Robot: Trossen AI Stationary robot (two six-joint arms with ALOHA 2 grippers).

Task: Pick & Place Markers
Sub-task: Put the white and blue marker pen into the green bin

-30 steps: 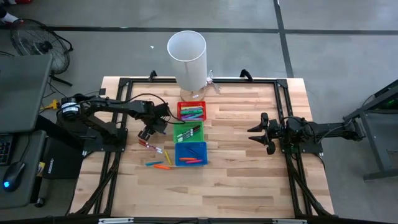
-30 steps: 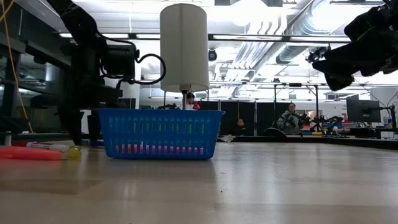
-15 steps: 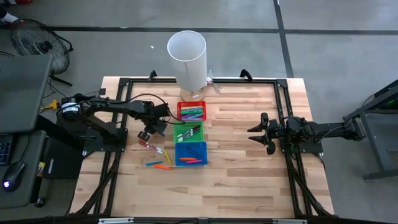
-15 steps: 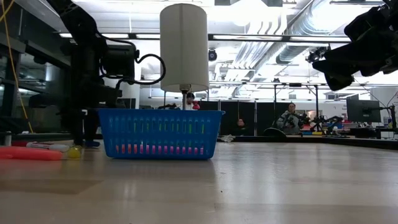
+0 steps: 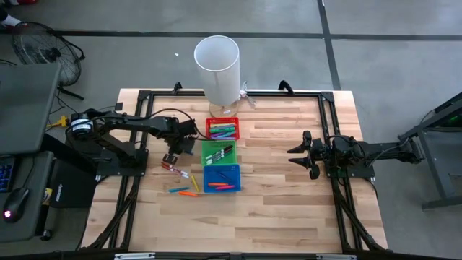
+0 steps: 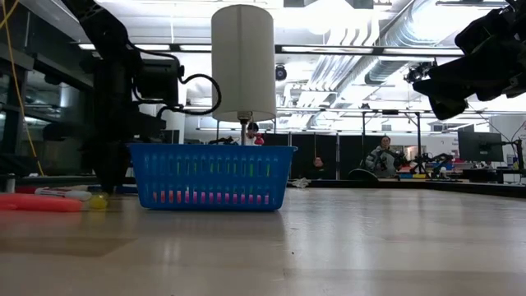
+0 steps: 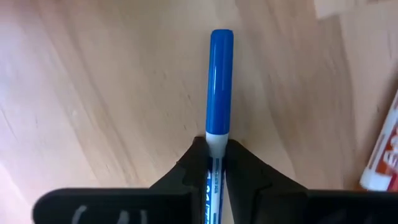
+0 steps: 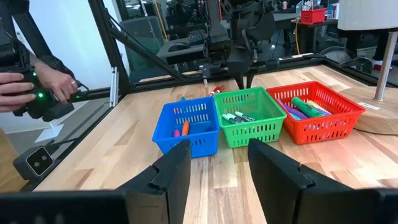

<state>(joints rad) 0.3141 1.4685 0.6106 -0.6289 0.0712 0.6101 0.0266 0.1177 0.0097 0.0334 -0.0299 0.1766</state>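
Note:
A blue-capped marker (image 7: pixel 219 87) lies on the wooden table (image 5: pixel 281 202), left of the green bin (image 5: pixel 219 153). My left gripper (image 5: pixel 170 158) stands over it, pointing down, shut on it. More loose markers (image 5: pixel 183 175) lie near the blue bin (image 5: pixel 221 178), in orange, yellow and red-and-white. The red bin (image 5: pixel 223 128), the green one and the blue one each hold markers. My right gripper (image 5: pixel 294 155) hangs open above the table's right half, level, holding nothing. My left gripper pinches the marker's white barrel (image 7: pixel 215 144) just behind the blue cap, between its two fingers. The fingers come from above, pointing down, and lie across the marker. The marker lies flat on the table, its capped end sticking out past the fingers.
A tall white cylinder (image 5: pixel 216 68) on a wooden base stands at the table's far edge, behind the red bin. A black frame (image 5: pixel 328 101) runs around the table. A person's hands (image 8: pixel 31 87) hold a device beyond the table's near side. Bare wood lies between the bins and my right gripper.
My left gripper has stayed over the same spot, rolled a little about its downward axis, and shut its fingers from wide apart onto the blue marker. The marker has not left the table.

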